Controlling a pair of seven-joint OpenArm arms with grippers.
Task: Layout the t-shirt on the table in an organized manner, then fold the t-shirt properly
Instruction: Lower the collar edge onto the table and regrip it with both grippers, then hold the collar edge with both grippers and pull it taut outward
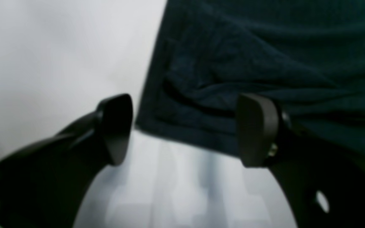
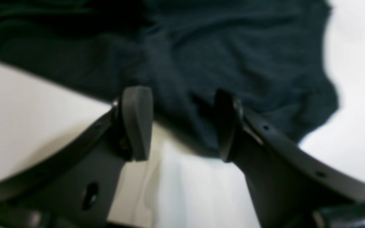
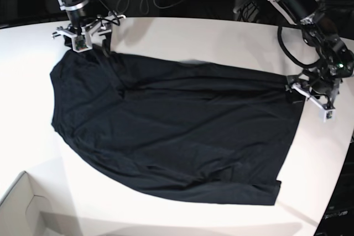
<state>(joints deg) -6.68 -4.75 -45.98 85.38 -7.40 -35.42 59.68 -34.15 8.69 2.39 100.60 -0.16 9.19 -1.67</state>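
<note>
White counter [image 3: 182,34]: your black t-shirt [image 3: 171,136] lies spread across it, wrinkled, unfolded. Left tool [image 1: 182,129], jaws apart, nothing held, sits at one hem corner; right tool [image 2: 184,123], likewise empty, at another, likely placed for stretching flat

Base view: high, looking down on the whole bench [image 3: 182,31]. Each wrist view sits close behind its pincer, somewhat blurred, facing a t-shirt [image 3: 166,136] edge near opposite bench edges. All views share that shirt.
</note>
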